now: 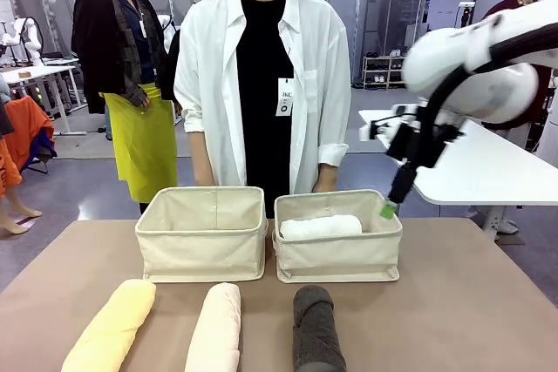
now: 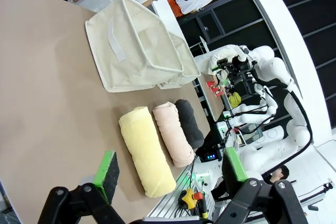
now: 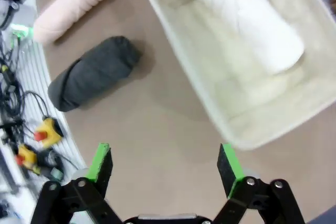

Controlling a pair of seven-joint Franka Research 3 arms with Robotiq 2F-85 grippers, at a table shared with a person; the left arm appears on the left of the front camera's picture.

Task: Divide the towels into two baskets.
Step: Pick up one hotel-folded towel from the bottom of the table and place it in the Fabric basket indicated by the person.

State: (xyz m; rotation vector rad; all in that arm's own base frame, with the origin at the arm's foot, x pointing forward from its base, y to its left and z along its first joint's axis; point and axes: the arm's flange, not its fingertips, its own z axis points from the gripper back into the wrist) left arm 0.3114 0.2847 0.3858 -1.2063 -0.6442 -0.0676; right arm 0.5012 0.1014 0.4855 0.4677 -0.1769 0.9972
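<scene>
The right gripper (image 1: 390, 207) hangs empty with its jaws wide apart above the 2 o'clock corner of the right basket (image 1: 338, 266). The white towel (image 1: 320, 226) lies inside that basket along its 12 o'clock wall. The left basket (image 1: 202, 254) stands just beside it at 9 o'clock, with nothing showing in it. The yellow towel (image 1: 112, 327), cream towel (image 1: 216, 328) and dark grey towel (image 1: 316, 328) lie in a row on the table (image 1: 453, 302), at 6 o'clock of the baskets. The grey one is straight at 6 o'clock of the right basket. The left gripper (image 2: 170, 163) is also spread and empty, high over the robot's edge of the table.

The likeliest trouble is the canvas. The basket walls are soft, so a finger passing low over the rim toward the grey towel could snag it and drag or fold the basket.

The towels are loose rolls. A pinch near one end would probably let the rest sag or unroll, and the tail could then drape over a wall instead of dropping in.

The yellow and cream rolls lie close together, so wide jaws coming down between them may nip both.

Both arms reaching for the middle at once could clash.

A person's hand (image 1: 326, 182) rests near the right basket's 12 o'clock side, within reach of a careless swing.

A third towel placed on the right would spoil the split.
</scene>
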